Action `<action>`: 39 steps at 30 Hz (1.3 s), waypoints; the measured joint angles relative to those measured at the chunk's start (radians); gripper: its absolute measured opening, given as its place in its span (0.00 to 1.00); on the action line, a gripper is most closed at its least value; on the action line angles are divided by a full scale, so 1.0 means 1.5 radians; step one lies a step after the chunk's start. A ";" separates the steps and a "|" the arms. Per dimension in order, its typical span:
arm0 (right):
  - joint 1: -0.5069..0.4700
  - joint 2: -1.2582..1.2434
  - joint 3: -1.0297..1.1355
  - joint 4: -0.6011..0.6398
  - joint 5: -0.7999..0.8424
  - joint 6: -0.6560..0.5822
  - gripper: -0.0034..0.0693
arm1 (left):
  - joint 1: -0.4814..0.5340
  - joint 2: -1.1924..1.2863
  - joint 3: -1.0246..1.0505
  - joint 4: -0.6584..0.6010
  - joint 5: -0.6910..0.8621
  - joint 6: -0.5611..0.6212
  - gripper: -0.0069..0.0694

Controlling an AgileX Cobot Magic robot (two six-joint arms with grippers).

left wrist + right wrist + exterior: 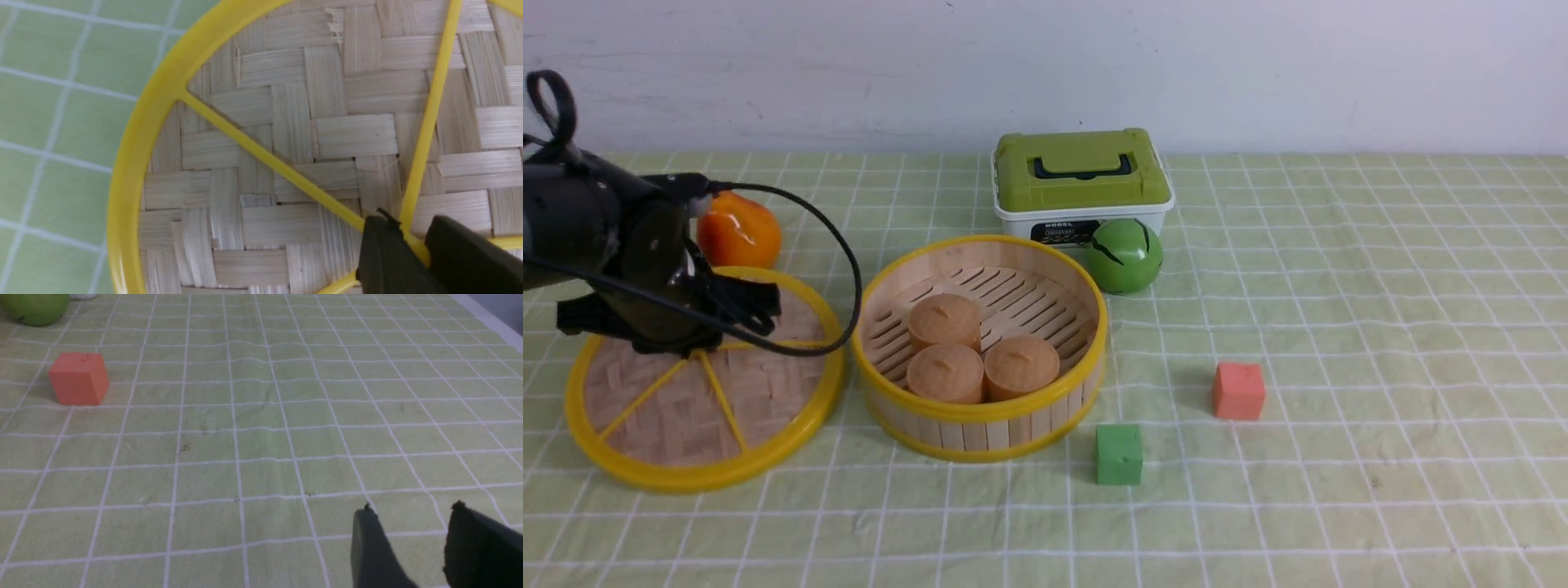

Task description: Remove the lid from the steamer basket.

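The lid (670, 416), a woven bamboo disc with a yellow rim and spokes, is held to the left of the steamer basket (980, 412), apart from it. The basket is uncovered and holds three round tan buns (968, 351). My left gripper (698, 345) stands over the lid's centre. In the left wrist view, the left gripper (412, 241) is shut on the yellow hub where the lid's (286, 134) spokes meet. My right gripper (408, 514) is open and empty above bare cloth; it is out of the front view.
A white box with an olive-green lid (1082, 175) and a green ball (1125, 255) stand behind the basket. An orange fruit (737, 231) sits behind the lid. A red cube (1238, 390) and a green cube (1118, 454) lie right of the basket.
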 joint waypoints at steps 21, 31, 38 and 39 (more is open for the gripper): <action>0.000 0.000 0.000 0.000 0.000 0.000 0.38 | -0.005 -0.357 -0.028 -0.033 0.047 0.026 0.27; 0.000 0.000 0.000 0.000 0.000 0.000 0.38 | -0.005 -0.727 0.218 -0.148 -0.053 0.138 0.07; 0.000 0.000 0.000 0.000 0.000 0.000 0.38 | -0.005 -0.975 0.486 -0.330 -0.093 0.230 0.07; 0.000 0.000 0.000 0.000 0.000 0.000 0.38 | -0.005 -1.003 0.508 -0.359 -0.093 0.245 0.07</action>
